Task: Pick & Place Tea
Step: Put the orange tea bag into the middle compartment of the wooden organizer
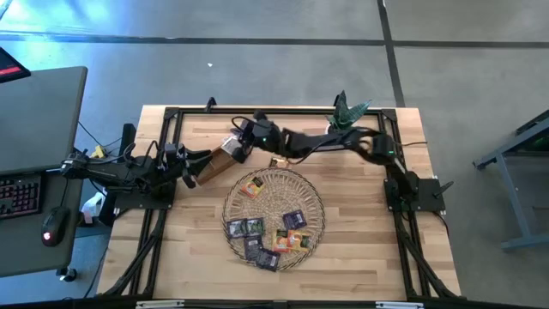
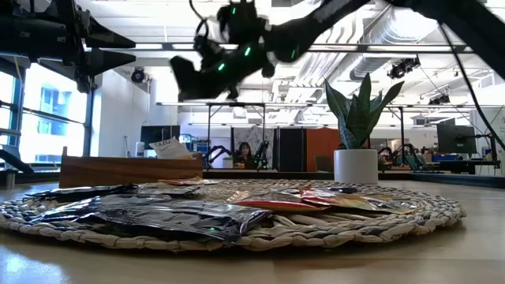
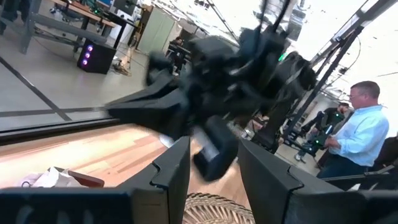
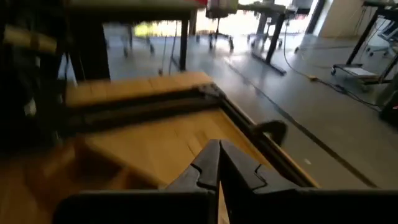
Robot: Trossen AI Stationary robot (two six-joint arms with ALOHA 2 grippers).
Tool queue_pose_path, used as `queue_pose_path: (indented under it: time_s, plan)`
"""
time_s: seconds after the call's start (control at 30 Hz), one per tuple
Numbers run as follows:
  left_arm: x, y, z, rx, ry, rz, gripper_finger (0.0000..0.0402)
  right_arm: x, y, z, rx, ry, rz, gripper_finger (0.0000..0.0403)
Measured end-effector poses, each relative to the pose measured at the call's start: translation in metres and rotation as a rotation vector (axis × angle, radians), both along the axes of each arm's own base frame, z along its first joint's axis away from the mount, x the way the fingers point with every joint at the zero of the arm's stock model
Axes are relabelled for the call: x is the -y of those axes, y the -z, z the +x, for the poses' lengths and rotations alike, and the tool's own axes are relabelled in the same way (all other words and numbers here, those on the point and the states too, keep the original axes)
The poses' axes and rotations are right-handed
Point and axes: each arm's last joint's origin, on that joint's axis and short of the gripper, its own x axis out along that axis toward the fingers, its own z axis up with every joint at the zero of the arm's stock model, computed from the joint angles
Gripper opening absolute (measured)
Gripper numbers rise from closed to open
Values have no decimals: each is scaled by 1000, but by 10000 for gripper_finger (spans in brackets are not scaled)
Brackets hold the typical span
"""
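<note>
The left gripper (image 1: 190, 172), fingers apart, is waiting beside the wooden box (image 1: 216, 161), raised clear of it. The right gripper (image 1: 242, 130), fingers together and empty, is hovering above that box, while tea sachets (image 1: 268, 233) are lying on the wicker tray (image 1: 316, 190), awaiting transfer.

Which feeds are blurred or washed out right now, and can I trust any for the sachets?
High view: sharp, even light, sachets clear on the tray. Low view: backlit by windows, right gripper a silhouette. Left wrist view: right arm close and smeared past the left gripper. Right wrist view: motion-blurred, shut fingers still readable.
</note>
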Motion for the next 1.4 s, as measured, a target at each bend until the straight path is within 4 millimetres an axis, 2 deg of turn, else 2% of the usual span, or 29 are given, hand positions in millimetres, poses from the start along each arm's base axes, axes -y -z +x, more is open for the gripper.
queue_pose_path:
  time_s: [0.13, 0.3, 0.4, 0.5, 0.6, 0.73, 0.83, 0.9, 1.03, 1.23, 1.4]
  plan:
    - [0, 1, 0, -9, 7, 2, 135, -10, -52, -30, -151, -46, -98, 3]
    - [1, 2, 1, -24, 47, 10, 135, -30, -109, -81, -287, -30, -123, 2]
    - [2, 3, 1, -29, 68, 13, 135, -44, -127, -116, -305, 52, -169, 1]
    - [2, 3, 1, -28, 78, 14, 135, -56, -114, -148, -295, 42, -166, 1]
    - [2, 3, 1, -22, 79, 2, 135, -64, -80, -174, -202, 8, -73, 1]
    - [2, 2, 1, -15, 76, -11, 135, -62, -31, -194, -64, 7, -4, 3]
    - [2, 2, 1, -8, 67, -14, 135, -55, 3, -199, -64, 1, 7, 9]
    - [1, 2, 1, -8, 50, -16, 135, -49, 15, -197, -86, -12, 23, 20]
    - [0, 2, 0, -8, 13, -22, 135, -31, 26, -183, -146, -51, 63, 59]
    - [0, 2, 0, -9, 1, -21, 135, -9, 41, -153, -218, -132, 134, 124]
    - [0, 2, 0, -15, -2, -18, 135, 9, 61, -128, -318, -198, 152, 150]
